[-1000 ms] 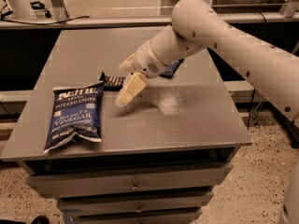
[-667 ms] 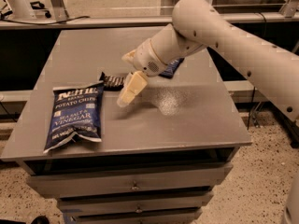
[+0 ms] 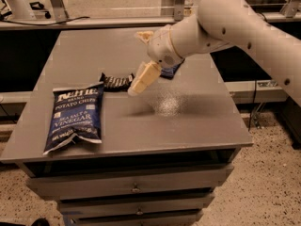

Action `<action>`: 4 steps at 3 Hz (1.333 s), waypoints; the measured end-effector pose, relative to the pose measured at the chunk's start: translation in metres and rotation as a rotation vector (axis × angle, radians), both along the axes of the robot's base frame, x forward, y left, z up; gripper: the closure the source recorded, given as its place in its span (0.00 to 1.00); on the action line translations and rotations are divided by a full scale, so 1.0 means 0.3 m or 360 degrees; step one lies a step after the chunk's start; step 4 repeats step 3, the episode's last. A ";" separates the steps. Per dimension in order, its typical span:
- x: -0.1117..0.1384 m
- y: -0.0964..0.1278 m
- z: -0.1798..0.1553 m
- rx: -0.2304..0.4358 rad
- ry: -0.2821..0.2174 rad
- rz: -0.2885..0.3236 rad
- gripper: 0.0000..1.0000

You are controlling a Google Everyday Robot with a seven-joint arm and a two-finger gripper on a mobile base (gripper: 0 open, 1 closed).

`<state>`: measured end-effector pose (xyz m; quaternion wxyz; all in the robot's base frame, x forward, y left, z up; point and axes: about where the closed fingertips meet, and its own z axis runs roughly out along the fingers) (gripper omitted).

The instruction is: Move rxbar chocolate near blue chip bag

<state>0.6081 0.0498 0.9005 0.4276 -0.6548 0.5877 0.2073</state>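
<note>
Gripper (image 3: 137, 64) over grey surface (image 3: 197, 121), jaws wide apart, empty; small flat black-wrapped rxbar chocolate (image 3: 115, 82) at its 9 o'clock, lying just beside large crinkly dark blue chip bag (image 3: 75, 117), at 1 o'clock.

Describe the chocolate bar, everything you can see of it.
The chocolate bar is a small flat rectangle in a dark wrapper with faint white print. It lies flat on the grey table, right by the top right corner of the chip bag; whether they touch can't be told. Its right end is hidden behind the lower tip of the gripper, whose jaws are open and not gripping it.
</note>
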 end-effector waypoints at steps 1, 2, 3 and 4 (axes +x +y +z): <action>0.030 -0.101 0.159 0.0030 -0.0313 -0.0075 0.00; 0.046 -0.220 0.301 0.0031 -0.0554 -0.0162 0.00; 0.046 -0.218 0.298 0.0027 -0.0558 -0.0154 0.00; 0.046 -0.218 0.298 0.0027 -0.0558 -0.0154 0.00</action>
